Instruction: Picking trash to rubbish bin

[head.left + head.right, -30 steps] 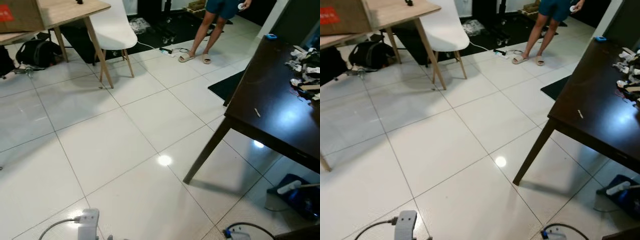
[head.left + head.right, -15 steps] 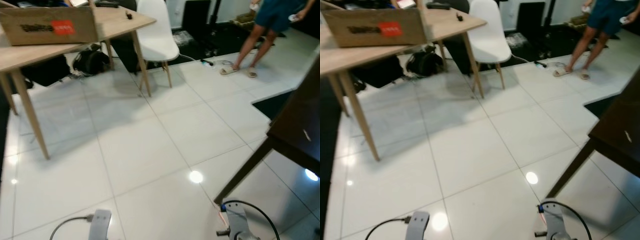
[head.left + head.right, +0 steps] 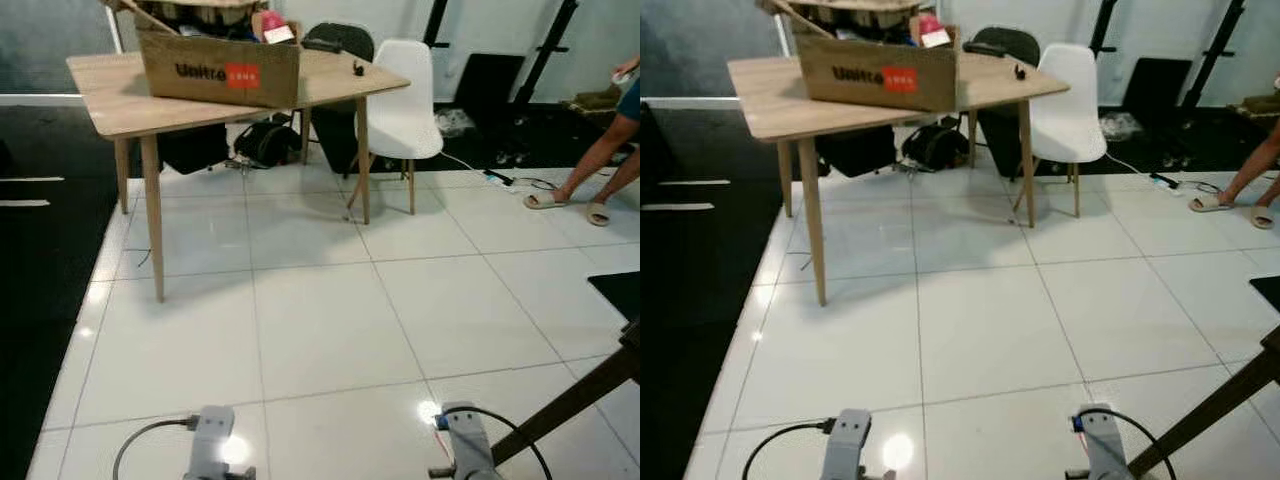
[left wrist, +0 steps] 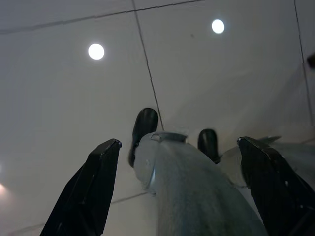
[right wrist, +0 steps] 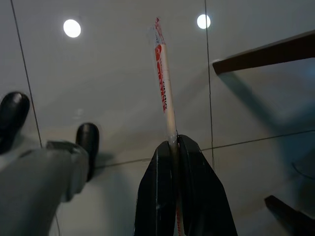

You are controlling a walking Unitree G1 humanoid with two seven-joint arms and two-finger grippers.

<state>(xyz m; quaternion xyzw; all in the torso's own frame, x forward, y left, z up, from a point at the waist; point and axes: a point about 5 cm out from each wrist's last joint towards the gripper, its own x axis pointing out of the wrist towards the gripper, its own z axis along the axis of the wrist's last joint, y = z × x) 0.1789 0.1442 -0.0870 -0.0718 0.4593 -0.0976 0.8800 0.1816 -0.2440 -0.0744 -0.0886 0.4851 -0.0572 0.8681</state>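
1. The right gripper [image 5: 179, 140] has its jaws pressed together on a thin white stick of trash with red print [image 5: 164, 78]. The stick runs out past the fingertips, and its torn, crumpled end points away from the wrist.
2. The stick is carried in the air above the glossy white tiled floor [image 5: 118, 73]; it touches only the two black fingers [image 5: 156, 187] that pinch it.
3. The left gripper [image 4: 179, 142] has its jaws spread wide with nothing between them. Its black fingers [image 4: 93, 182] hang over the tiles, and the robot's silver leg and black feet show in the gap.
4. In the head views both silver wrists sit low at the bottom edge, the left arm [image 3: 210, 440] and the right arm [image 3: 460, 445], each with a black cable looping off it.
5. Ahead stands a light wooden surface [image 3: 110, 85] with a cardboard box [image 3: 215, 65] on it.
6. A white chair [image 3: 402, 95] stands just beside that surface, and dark bags lie under it.
7. A person's legs in sandals [image 3: 585, 185] show at the far right.
8. A dark table leg [image 3: 570, 405] slants in at the lower right, near the right arm.
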